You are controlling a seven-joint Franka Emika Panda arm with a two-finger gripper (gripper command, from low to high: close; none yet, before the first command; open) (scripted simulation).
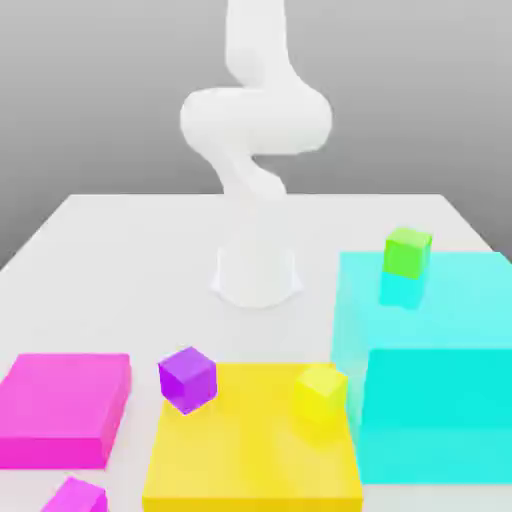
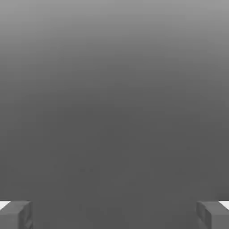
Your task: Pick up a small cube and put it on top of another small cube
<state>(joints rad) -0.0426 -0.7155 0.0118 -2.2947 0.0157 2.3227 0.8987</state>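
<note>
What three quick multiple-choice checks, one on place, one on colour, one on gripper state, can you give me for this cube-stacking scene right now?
1. Where does the purple cube sit?
A. on the cyan block
B. at the yellow block's corner nearest the magenta block
C. on the magenta block

2. What colour is the small cube on the cyan block?
A. green
B. red
C. purple

3. How does the gripper stand?
A. shut on a cube
B. shut on nothing
C. open, nothing between the fingers

Answers:
1 B: it rests at the yellow block corner facing the magenta block.
2 A: the green cube stands there.
3 C: in the hand view the fingers sit far apart.
</note>
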